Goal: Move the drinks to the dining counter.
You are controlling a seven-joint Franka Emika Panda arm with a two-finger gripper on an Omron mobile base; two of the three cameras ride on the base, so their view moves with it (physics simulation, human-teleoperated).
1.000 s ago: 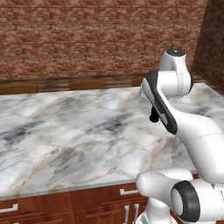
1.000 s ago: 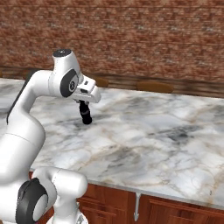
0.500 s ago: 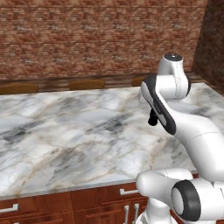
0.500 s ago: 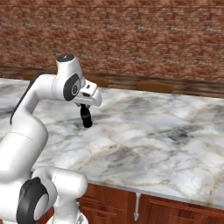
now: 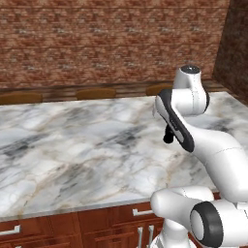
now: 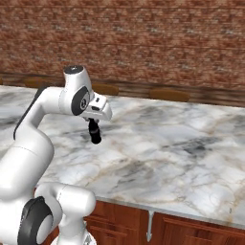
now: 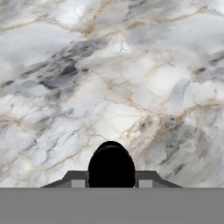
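Bottle [image 6: 94,133] in claw [image 6: 92,124], seemingly slightly lower.

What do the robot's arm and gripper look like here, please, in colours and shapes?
The arm is made of glossy white, rounded segments with dark grey to black bands and caps at the joints. A boxy white hand carries the gripper, whose two fingers are small and dark. No cables can be made out, but there are small light markings on the arm's dark parts.
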